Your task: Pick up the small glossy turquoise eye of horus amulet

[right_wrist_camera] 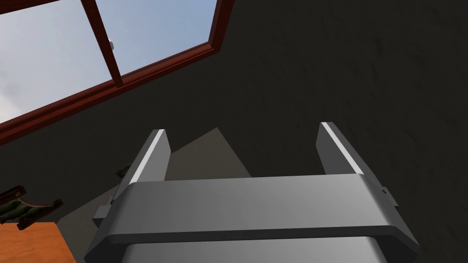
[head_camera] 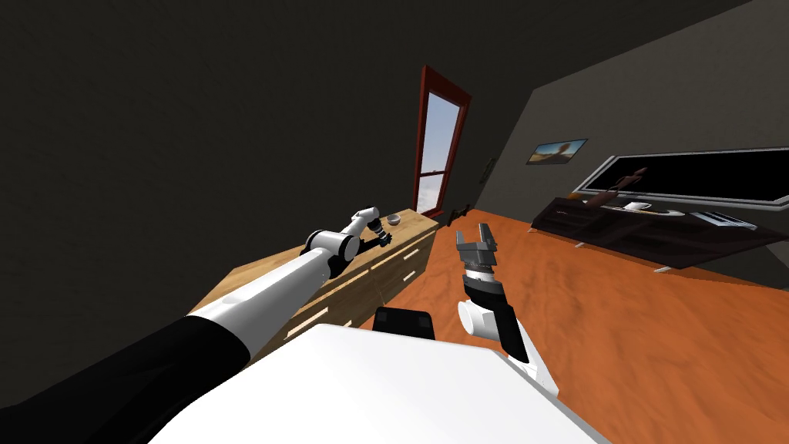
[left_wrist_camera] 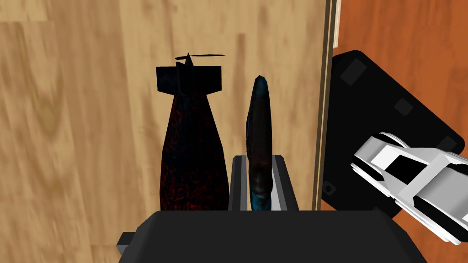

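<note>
The left hand [left_wrist_camera: 259, 160] was out over the wooden surface [left_wrist_camera: 91, 137], near its edge by the orange floor [left_wrist_camera: 402, 41]. Its two fingers [left_wrist_camera: 238, 182] were drawn narrow and pressed the flat sides of the amulet [left_wrist_camera: 259, 114]. The amulet showed edge-on as a thin, dark blue-green sliver rising well beyond the fingertips. Just beside it, on the side away from the edge, stood a dark vase-like piece [left_wrist_camera: 192, 150] with a red pattern and a black squared top. It was close to one finger, though whether it touched could not be told. Farther along the same surface sat a small bowl [head_camera: 394, 219]. The right hand [right_wrist_camera: 242, 128] was held up over the floor, well apart from the work, with its fingers wide and nothing between them. As a judgement, the grasp seemed made and the step in hand was the lift. Whether the amulet was clear of the wood could not be told. The next move would call for a straight rise away from the surface with the grip kept firm, since the piece was thin, glossy and held low. It would also need to stay off the patterned piece so as not to tip it.
</note>
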Robot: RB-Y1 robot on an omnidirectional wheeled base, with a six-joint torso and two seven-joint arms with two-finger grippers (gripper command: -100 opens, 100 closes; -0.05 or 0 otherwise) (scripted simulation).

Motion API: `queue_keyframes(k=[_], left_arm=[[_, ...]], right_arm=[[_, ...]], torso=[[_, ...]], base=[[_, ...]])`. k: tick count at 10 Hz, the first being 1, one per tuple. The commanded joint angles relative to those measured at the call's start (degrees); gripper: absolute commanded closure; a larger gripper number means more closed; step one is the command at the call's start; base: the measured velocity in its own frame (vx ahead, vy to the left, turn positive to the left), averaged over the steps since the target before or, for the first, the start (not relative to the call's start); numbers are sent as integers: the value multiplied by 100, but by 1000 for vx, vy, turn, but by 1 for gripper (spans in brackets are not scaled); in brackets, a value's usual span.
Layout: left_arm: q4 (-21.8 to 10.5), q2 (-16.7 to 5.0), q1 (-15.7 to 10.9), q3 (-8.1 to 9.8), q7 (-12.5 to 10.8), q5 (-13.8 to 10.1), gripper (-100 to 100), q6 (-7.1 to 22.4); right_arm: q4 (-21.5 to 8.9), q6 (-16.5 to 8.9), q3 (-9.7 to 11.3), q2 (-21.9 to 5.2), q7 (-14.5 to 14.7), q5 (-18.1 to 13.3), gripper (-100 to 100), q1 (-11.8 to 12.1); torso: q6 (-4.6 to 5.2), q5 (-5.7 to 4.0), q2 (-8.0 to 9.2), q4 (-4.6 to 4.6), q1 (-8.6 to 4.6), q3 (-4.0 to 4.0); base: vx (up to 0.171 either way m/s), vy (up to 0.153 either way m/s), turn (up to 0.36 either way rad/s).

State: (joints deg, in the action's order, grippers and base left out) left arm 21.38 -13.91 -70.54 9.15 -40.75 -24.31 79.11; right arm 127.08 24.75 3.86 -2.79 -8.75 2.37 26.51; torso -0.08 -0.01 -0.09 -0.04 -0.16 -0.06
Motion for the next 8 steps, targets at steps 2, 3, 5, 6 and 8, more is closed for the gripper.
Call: queue_keyframes(k=[2,3,5,6,8], left_arm=[[-2,4,1,1,-1,-2,100,6],[-2,3,1,1,0,-2,100,5],[57,-35,-103,-9,-57,-15,100,169],[68,-48,-145,-12,-76,-21,100,222],[117,-25,-99,-15,-89,-11,0,212]], right_arm=[[0,0,0,0,0,0,0,0],[0,0,0,0,0,0,0,0],[0,0,0,0,0,0,0,0],[0,0,0,0,0,0,0,0],[0,0,0,0,0,0,0,0]], torso=[[-2,-1,-3,0,2,-1],[-1,0,-4,0,2,-2],[-1,0,-5,0,3,-2],[-1,-1,-2,4,6,1],[-1,1,1,2,6,1]], base=[[0,0,0],[0,0,0],[-3,6,-2],[-14,23,-7],[-3,4,-5]])
